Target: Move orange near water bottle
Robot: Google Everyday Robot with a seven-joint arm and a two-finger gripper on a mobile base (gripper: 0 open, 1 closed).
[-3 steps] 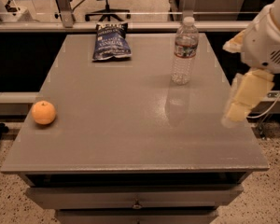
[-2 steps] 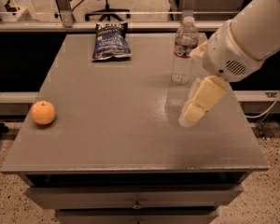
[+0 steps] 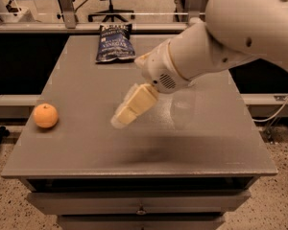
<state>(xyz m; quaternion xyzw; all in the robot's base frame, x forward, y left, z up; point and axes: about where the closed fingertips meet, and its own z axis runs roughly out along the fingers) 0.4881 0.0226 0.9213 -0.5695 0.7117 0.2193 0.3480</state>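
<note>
Well, pincer [image 3: 120, 120]: hovers over the table [image 3: 86, 152], holding nothing; wide apart.
Orange [image 3: 45, 116]: well to its left, untouched (my next reach, I judge).
Water bottle: hidden behind my arm [image 3: 201, 51].

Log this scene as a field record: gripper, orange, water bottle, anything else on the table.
gripper: over the table's middle, apart from the orange
orange: on the table, near its left edge in view
water bottle: not visible, likely behind the arm
chip bag: lying at the far edge
task state: orange not yet picked up
</note>
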